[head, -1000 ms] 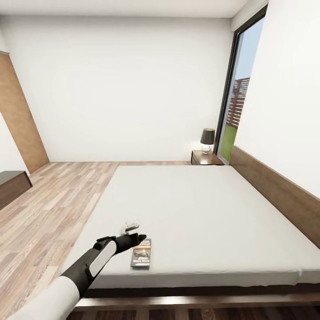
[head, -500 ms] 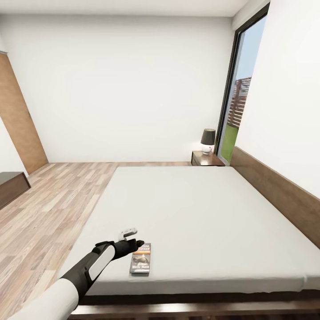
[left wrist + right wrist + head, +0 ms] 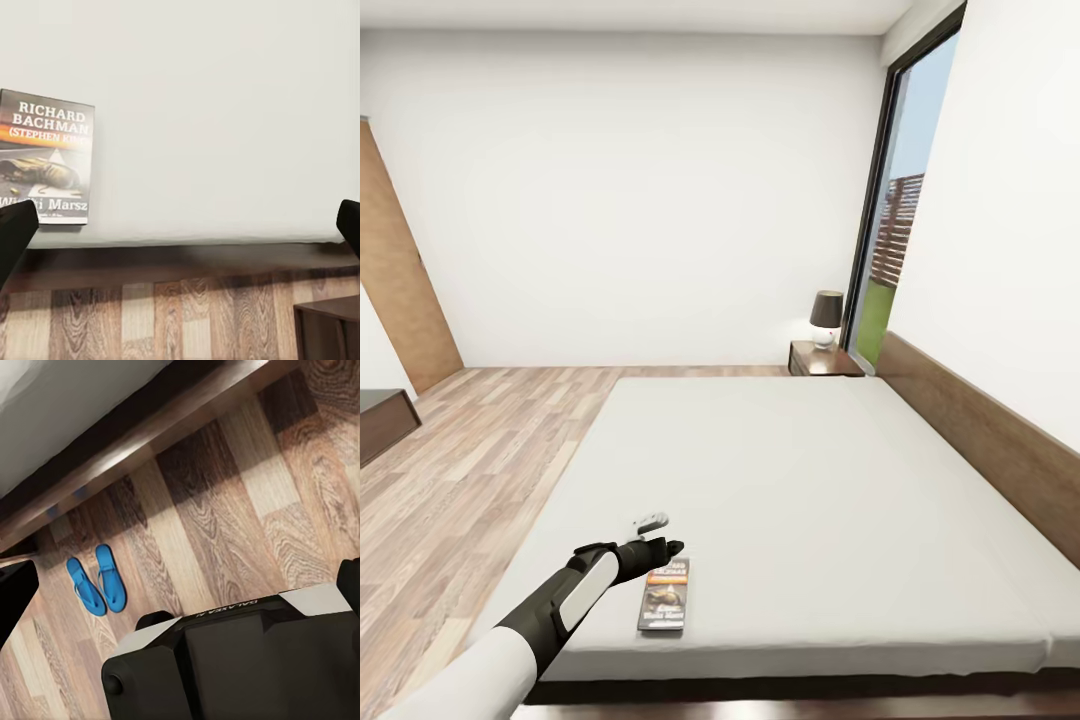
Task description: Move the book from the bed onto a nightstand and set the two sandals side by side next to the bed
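While the thin dark paperback book [image 3: 665, 594] lies flat near the pale grey-white mattress bed's [image 3: 800, 470] foot edge, the left gripper [image 3: 660, 535] hovers beside it, fingers spread wide; light, stiff, best pinched at an overhanging edge.

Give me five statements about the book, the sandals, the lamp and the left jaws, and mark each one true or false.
1. The book lies flat on the bed, near its edge. True.
2. The left gripper is shut on the book. False: its jaws are open beside the book and hold nothing.
3. The two sandals lie side by side on the wood floor. True.
4. The book sits on the nightstand. False: the nightstand carries a lamp, and the book is on the mattress.
5. The sandals are red. False: they are bright blue.
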You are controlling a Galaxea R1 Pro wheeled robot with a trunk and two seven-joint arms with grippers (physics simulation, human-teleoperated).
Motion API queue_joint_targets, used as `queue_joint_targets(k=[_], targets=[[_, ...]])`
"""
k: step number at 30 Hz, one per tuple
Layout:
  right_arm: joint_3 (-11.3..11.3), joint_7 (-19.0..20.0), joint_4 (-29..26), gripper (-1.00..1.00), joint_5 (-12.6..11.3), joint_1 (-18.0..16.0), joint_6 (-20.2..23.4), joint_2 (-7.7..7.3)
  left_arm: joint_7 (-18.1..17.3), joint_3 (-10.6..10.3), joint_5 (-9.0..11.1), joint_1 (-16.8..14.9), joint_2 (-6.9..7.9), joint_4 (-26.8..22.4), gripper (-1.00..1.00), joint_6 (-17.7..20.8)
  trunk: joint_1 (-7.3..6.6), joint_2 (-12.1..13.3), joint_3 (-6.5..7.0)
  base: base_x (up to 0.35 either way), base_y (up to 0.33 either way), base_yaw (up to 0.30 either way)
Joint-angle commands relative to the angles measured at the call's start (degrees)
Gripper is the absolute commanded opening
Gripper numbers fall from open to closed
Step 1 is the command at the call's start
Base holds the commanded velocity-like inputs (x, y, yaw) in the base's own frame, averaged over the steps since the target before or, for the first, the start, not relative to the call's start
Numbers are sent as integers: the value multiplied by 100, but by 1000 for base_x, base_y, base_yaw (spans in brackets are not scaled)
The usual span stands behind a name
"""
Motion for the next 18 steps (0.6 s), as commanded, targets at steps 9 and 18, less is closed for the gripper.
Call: queue_joint_targets(k=[9, 18], targets=[[-2, 28, 16, 100, -45, -8, -11, -2, 35, -28, 54, -3, 8, -9, 100, 8, 6, -13, -13, 274, -2, 0], [-1, 28, 15, 100, -45, -8, -11, -2, 29, -28, 55, -6, 8, -9, 100, 8, 6, -13, -13, 151, 0, 0]])
